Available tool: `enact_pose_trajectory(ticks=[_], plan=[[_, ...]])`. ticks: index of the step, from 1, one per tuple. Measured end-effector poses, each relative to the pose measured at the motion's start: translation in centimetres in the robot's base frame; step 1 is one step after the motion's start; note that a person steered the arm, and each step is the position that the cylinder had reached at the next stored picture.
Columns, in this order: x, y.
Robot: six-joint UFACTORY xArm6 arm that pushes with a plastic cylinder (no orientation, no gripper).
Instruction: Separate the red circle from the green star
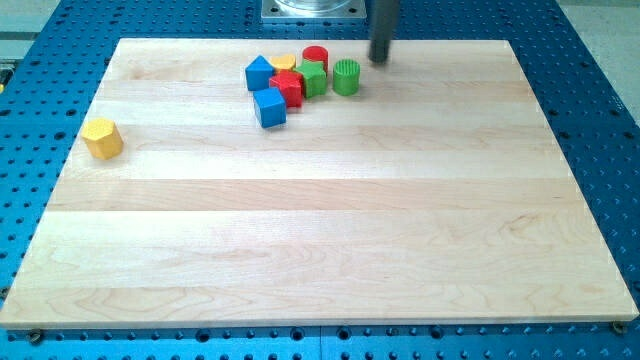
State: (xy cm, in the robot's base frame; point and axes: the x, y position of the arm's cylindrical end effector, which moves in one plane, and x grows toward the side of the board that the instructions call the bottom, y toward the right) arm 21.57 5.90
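Standing near the view's top edge, the dark rod ends at my tip (379, 60), which rests on the pale wooden board (320, 230) just right of a cluster of blocks. No claw is fitted; the arm ends in the bare rod alone.

The red circle, a short red cylinder (315, 57), sits at the cluster's upper edge, left of my tip and apart from it. The green star block (313, 79) lies directly below it, the two touching or nearly so; which cannot be told. A green ribbed cylinder (346, 76) stands just right of the star, below and left of my tip.

Left of the star: a red block of unclear shape (289, 88), a partly hidden yellow block (284, 63), a blue pointed block (260, 73), and a blue cube (270, 107) lowest.

A yellow hexagonal block (102, 138) sits alone near the board's left edge, well apart from the rest.
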Motion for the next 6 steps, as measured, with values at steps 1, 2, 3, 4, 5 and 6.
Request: enact_pose_trajectory(ticks=[1,2,3,4,5,6], plan=[[-0.1,-8.6],[1.6,-10.5],[2.4,-4.8],[3.4,-3.9],[6.1,-8.2],[8.8,-14.6]])
